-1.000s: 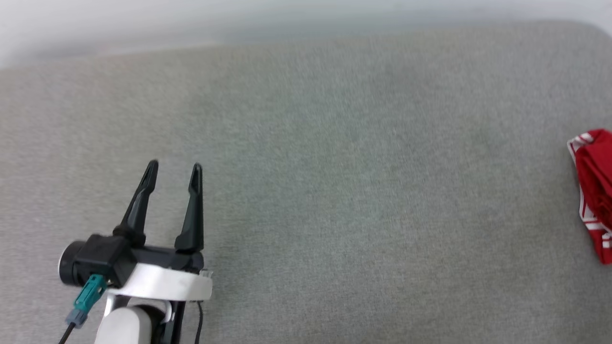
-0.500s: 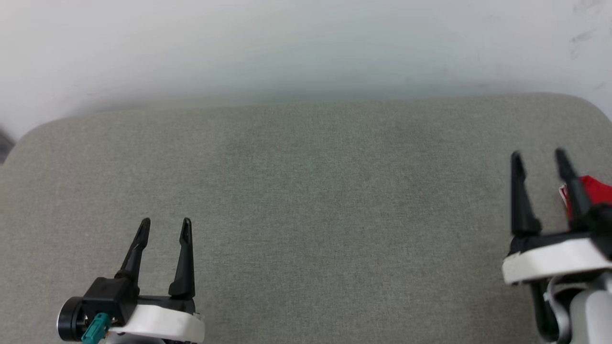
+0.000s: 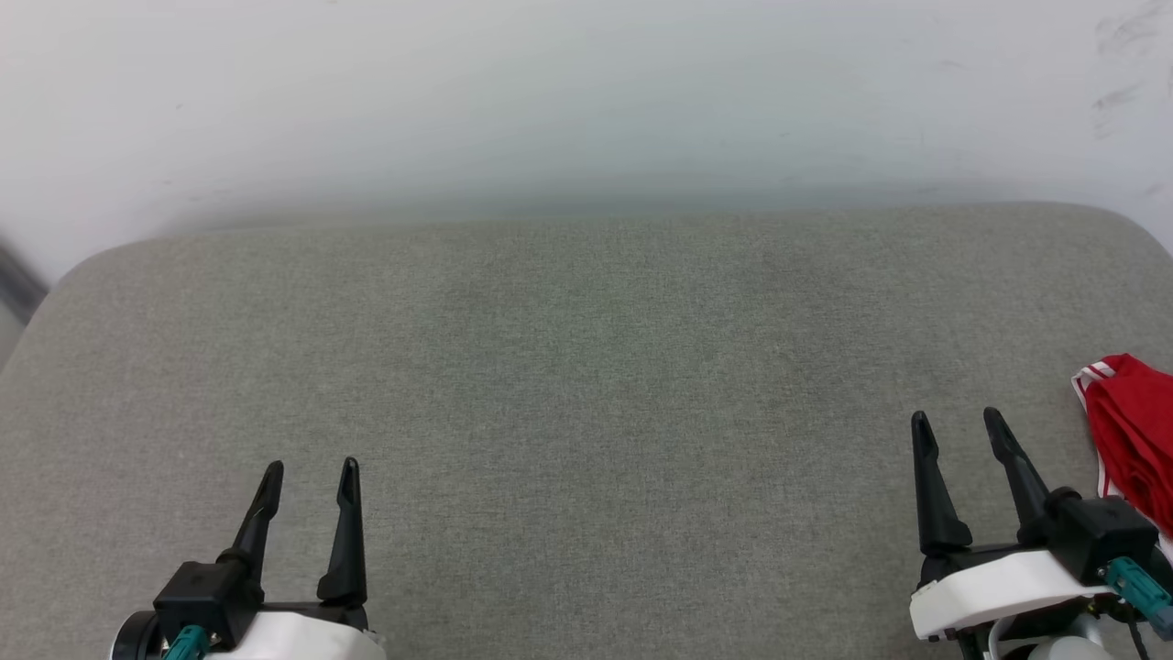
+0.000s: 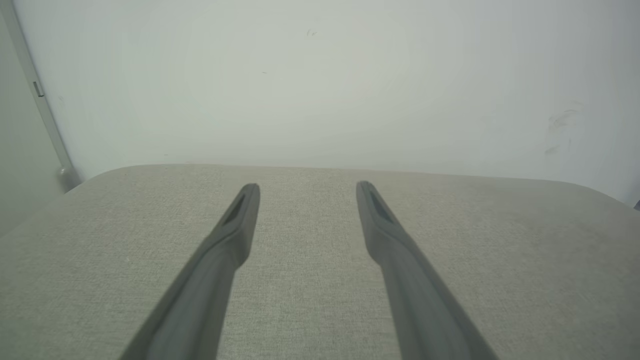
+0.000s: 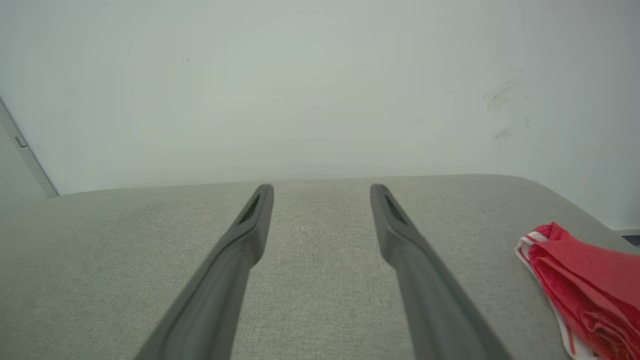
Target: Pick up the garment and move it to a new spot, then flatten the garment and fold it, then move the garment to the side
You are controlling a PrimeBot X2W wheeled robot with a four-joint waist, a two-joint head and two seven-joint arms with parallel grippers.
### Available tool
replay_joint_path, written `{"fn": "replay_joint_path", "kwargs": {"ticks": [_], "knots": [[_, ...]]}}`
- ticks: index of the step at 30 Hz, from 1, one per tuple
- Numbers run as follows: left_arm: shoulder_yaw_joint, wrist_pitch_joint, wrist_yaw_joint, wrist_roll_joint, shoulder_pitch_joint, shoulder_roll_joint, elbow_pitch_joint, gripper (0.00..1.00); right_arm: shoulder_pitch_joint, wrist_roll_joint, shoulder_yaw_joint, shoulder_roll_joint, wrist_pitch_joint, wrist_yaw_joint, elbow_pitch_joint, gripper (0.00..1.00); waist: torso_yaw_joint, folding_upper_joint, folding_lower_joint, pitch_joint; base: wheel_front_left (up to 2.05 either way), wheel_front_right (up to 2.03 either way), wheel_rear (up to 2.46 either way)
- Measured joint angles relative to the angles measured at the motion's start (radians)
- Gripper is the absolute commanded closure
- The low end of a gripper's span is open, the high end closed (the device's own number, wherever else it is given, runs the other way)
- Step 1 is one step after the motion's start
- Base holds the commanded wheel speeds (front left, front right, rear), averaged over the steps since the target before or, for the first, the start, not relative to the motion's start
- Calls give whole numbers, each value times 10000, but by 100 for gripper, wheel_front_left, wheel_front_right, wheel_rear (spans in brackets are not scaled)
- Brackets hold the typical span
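When looking down from the head, finds the garment (image 3: 1136,431) bunched in a red bundle at the far right edge of the grey cushion (image 3: 586,385), just beside the right gripper (image 3: 956,417). Finds that gripper's jaws spread and empty; likewise the left gripper (image 3: 312,464) at lower left. Along the left wrist, meets parted fingers (image 4: 235,225) over the cushion (image 4: 310,280), facing a pale wall (image 4: 320,90). Along the right wrist, meets parted fingers (image 5: 257,215), empty, with the garment (image 5: 585,280) lying at right on the cushion (image 5: 320,250).

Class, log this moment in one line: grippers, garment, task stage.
left gripper: open, empty | right gripper: open, empty | garment: bundled, right of right gripper, untouched | stage: garment apparently set aside
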Motion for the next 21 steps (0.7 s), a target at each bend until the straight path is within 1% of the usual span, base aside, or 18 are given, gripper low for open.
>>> {"fn": "replay_joint_path", "kwargs": {"ticks": [6,10,20,21], "knots": [[6,0,0,-36,22,-2,-58,0,-11,209,86,12,-54,0,180,0,-30,0,1,-48,0,0,0],[-79,0,0,31,46,-2,-36,0,-28,213,58,13,-75,0,94,0,-56,0,1,-71,0,0,0],[-109,0,2,-343,76,-8,-119,0,5,242,236,15,-79,0,-96,0,-92,0,1,-120,0,0,0],[-115,0,8,-355,80,-10,-96,100,15,236,247,15,-79,0,-73,100,-91,0,1,-118,0,0,0]]}}
